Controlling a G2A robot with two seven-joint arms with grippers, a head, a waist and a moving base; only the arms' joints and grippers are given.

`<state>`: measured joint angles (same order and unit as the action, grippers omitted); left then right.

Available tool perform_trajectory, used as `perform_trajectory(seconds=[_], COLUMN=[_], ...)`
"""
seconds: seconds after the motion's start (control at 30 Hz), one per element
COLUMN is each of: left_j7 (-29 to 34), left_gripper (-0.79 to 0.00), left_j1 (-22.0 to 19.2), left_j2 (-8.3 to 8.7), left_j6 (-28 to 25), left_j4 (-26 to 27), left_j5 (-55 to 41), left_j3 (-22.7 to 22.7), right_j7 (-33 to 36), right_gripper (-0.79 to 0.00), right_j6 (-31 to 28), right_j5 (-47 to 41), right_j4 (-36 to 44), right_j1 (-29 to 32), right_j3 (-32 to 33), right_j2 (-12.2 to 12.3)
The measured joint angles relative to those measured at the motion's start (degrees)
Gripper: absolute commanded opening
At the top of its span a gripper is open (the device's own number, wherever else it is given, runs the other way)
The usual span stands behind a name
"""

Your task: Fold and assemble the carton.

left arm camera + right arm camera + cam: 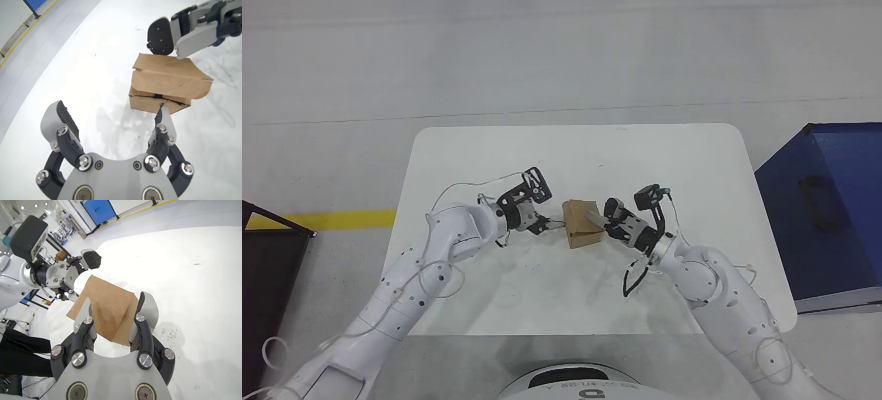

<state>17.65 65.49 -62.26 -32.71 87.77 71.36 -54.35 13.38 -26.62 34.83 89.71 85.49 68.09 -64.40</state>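
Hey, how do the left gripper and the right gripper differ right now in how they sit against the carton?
The left gripper is open wide, one fingertip at the carton's end seam; the right gripper sits on the opposite side, over the carton's top panel. The left gripper has bare table beneath it, the right gripper cardboard. Both are low and close to the carton.

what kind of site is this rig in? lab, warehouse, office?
Likely an industrial robotics lab or workshop hall: a yellow line marked on a smooth grey floor, a blue partition panel on a stand, and a plain white work table.
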Motion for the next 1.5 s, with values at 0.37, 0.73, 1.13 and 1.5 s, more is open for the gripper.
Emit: perform_trajectory(seconds=[0.37, 0.73, 1.13, 1.5], left_j7=[1.15, 1.85, 3.24, 4.4], left_gripper=[0.0, 0.0, 0.0, 0.0], left_j1=[0.54, -0.48, -3.46, -3.55], left_j2=[0.18, -0.42, -1.82, -1.89], left_j6=[0.04, 0.14, 0.38, -0.31], left_j4=[2.12, 1.41, -1.76, -2.33], left_j5=[-0.52, -0.93, -2.65, -2.54], left_j3=[-1.74, -0.62, 2.43, 1.8], right_j7=[1.01, 1.88, 2.69, 3.37], right_gripper=[-0.219, -0.259, -0.317, -0.345], right_j6=[-1.21, -1.66, -0.66, 0.96], right_j5=[-2.04, -3.25, -2.07, -0.5], right_j4=[-1.73, -4.08, -3.95, -4.55], right_j1=[-0.7, -2.66, -3.69, -4.79], right_j3=[-0.1, -1.87, -3.16, -4.33], right_j2=[-0.11, -0.6, -0.91, -1.22])
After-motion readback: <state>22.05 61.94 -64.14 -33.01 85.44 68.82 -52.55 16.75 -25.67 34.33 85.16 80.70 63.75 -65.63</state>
